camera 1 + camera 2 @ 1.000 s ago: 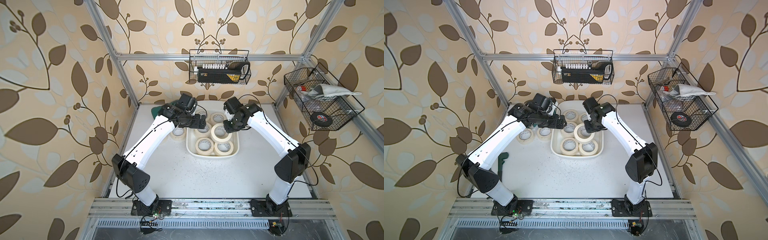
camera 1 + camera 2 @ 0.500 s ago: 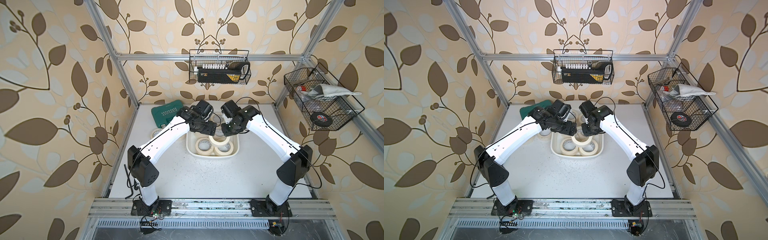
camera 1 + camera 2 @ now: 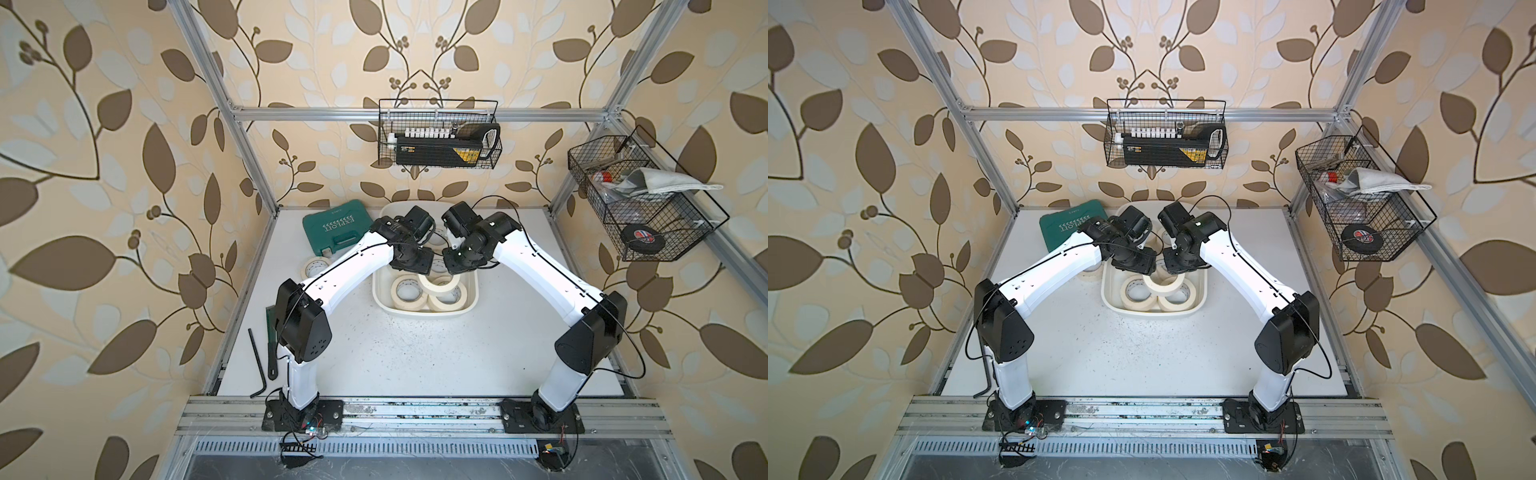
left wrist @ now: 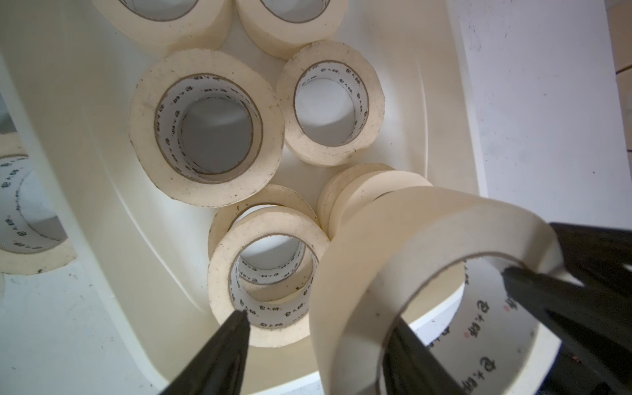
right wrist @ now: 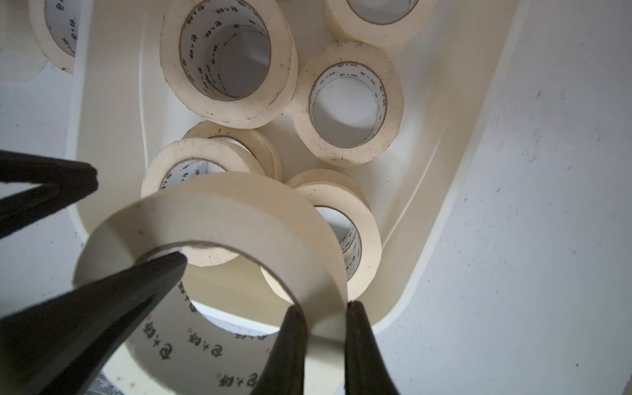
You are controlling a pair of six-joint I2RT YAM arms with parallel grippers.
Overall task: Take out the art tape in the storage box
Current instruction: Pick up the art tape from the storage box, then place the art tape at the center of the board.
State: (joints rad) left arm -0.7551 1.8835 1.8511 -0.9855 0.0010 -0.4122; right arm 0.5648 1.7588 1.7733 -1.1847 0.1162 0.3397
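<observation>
Held roll, place: I have one ring of art tape, the held roll (image 5: 219, 212), in the air over the near half of the storage box (image 3: 424, 312). It sits between the two wrists in both top views.
Held roll, facing: it is tipped up off the flat, with its hole looking up and toward the front rail. It is a round ring, so I can name no long axis.
Storage box, axis: its long side seems to run from the front rail toward the back wall. It sits on the counter (image 3: 415, 357), toward the rear.
Right jaws: pinching the held roll's wall, one finger (image 5: 290, 349) in the hole and the other outside.
Left jaws: spread astride the opposite wall. One finger (image 4: 222, 352) is outside with a gap to the tape and the other is in the hole; I see no grip.
Count, tape in box: I count six piles lying flat, holes up. At least two are two deep; the full total I cannot tell.
Count, tape out: two loose rolls lie on the counter just left of the box, partly under the left arm (image 3: 353, 259).
Count, rest: two wire baskets (image 3: 438, 133), one teal case (image 3: 336, 226), one hex key (image 3: 257, 365), and one black tape roll (image 3: 638, 239) in the right-wall basket.
Changed: a second ago the left arm lay over the teal case with its jaws at the box's left edge. It has swung in to the middle and the case now shows whole. The held roll, then plain over the box's centre, is half covered by both wrists.
</observation>
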